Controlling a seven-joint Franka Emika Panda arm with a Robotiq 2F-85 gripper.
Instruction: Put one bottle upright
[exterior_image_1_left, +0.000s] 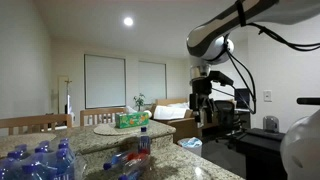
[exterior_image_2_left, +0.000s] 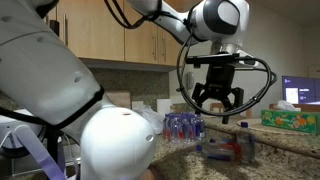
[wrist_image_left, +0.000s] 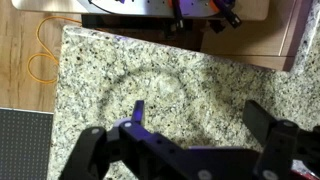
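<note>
End effector: your end effector (exterior_image_2_left: 217, 100) hangs high in the middle of the frame, jaws spread wide, nothing between them. In the wrist view the two dark fingers (wrist_image_left: 272, 140) sit at the lower edge with only speckled stone showing in the gap.

Bench: the granite bench (wrist_image_left: 170, 90) fills most of the wrist view. Only a bit of what is likely a bottle shows there, at the lower right corner, so you are not over the target yet.

Bottle to right: in an exterior view a bottle lying on its side (exterior_image_1_left: 118, 160) rests at lower centre of the frame, just beside an upright bottle with a blue cap (exterior_image_1_left: 144, 143). That lying one looks like your candidate. In the other exterior frame the same pair is a blurred patch at lower centre right, too soft to read its axis.

Pack: a shrink-wrapped pack of bottles (exterior_image_1_left: 35, 162) sits at lower left of the frame and shows again as a row of caps (exterior_image_2_left: 183, 125) at mid frame. Keep well clear of it.

Approach: you want the lying bottle fully in the wrist view before you descend.

Grip: turn the wrist so the jaws cross the bottle's width, and take it nearer the neck end, I'd judge, so tipping it up is easier.

Risk: the upright neighbour is close. Come in from the open side or you could knock it over.
</note>
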